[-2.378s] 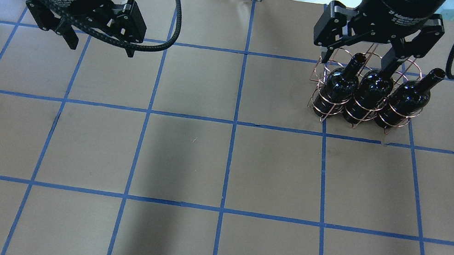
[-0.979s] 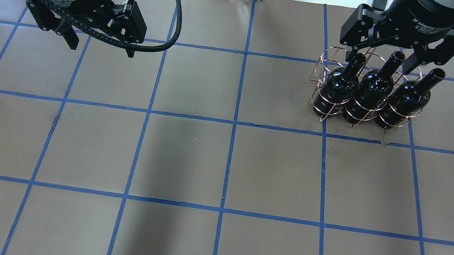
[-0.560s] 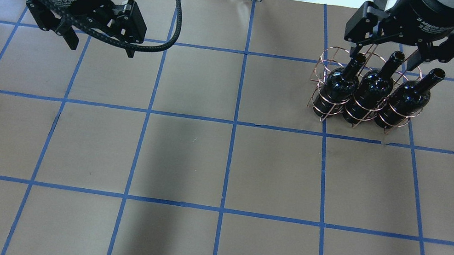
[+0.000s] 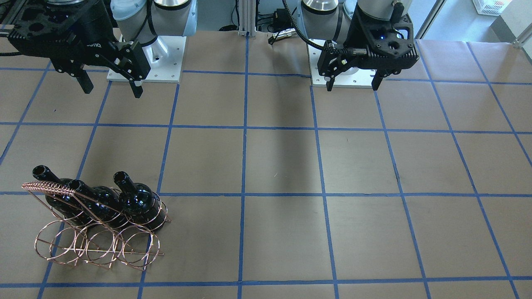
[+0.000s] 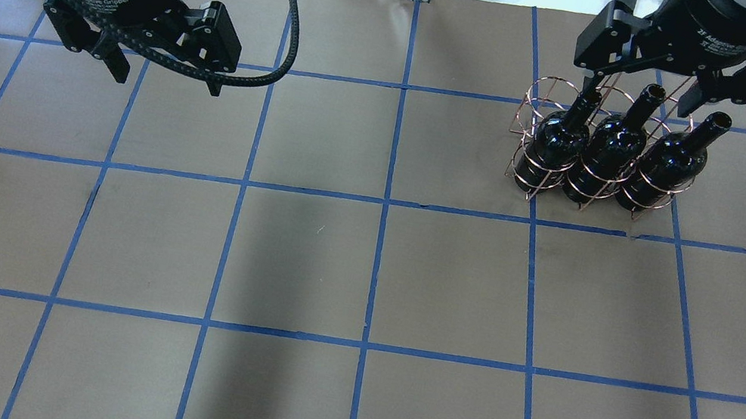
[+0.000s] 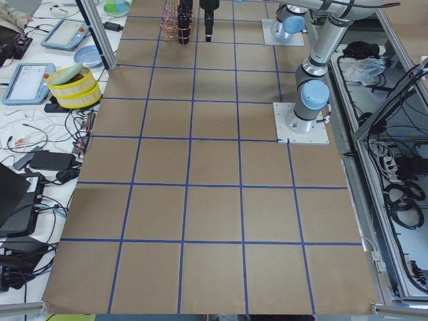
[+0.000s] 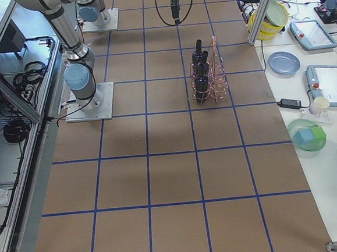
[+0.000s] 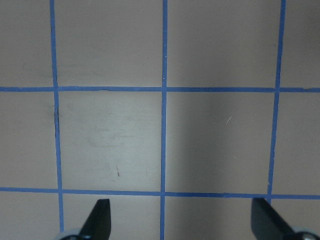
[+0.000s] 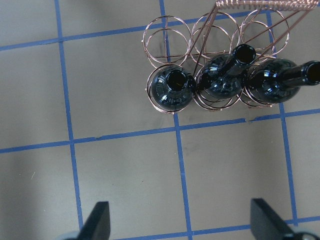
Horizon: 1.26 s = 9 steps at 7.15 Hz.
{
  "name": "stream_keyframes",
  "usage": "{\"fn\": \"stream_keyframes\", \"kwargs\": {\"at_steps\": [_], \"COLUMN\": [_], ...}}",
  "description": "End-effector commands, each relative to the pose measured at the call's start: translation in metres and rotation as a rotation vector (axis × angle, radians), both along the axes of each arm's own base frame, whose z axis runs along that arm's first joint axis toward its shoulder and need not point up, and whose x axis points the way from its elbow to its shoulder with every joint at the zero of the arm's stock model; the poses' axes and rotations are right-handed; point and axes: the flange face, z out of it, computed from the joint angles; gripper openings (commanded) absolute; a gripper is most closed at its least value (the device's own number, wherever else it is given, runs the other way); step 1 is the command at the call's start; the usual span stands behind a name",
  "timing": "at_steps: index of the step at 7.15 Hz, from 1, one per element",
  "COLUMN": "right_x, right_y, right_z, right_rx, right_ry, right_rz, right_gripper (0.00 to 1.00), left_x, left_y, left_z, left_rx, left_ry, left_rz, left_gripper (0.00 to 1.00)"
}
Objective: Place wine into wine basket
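While 3 rings nearer the right gripper (image 4: pixel 112 91) are filled, wine basket (image 4: pixel 50 188): thin copper wire, light, easily shoved. Wine (image 5: pixel 609 155): 3 glossy dark bottles seated in it, ahead of that wide-open, empty gripper; likely heavy, slippery, breakable; grasp the neck. Left gripper (image 5: pixel 165 82): wide open, empty, well apart. Right wrist view shows 3 vacant rings; overhead half hides them.
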Motion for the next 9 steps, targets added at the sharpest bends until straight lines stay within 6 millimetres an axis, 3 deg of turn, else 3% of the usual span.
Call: {"fn": "stream_keyframes", "kwargs": {"at_steps": [1, 9], "right_x": [0.0017, -0.0002], "right_y": [0.0014, 0.0020], "right_z": [-0.0006, 0.0005], "right_rx": [0.004, 0.000], "right_ry": [0.003, 0.039], "right_rz": [0.014, 0.076], "right_gripper": [1.00, 1.00], "left_x": [-0.0001, -0.0008], "left_y": [0.0001, 0.0003], "left_z": [-0.0002, -0.0002], "left_rx": [0.001, 0.001], "left_ry": [0.000, 0.000], "left_rz": [0.000, -0.002], "left_gripper": [1.00, 1.00]}}
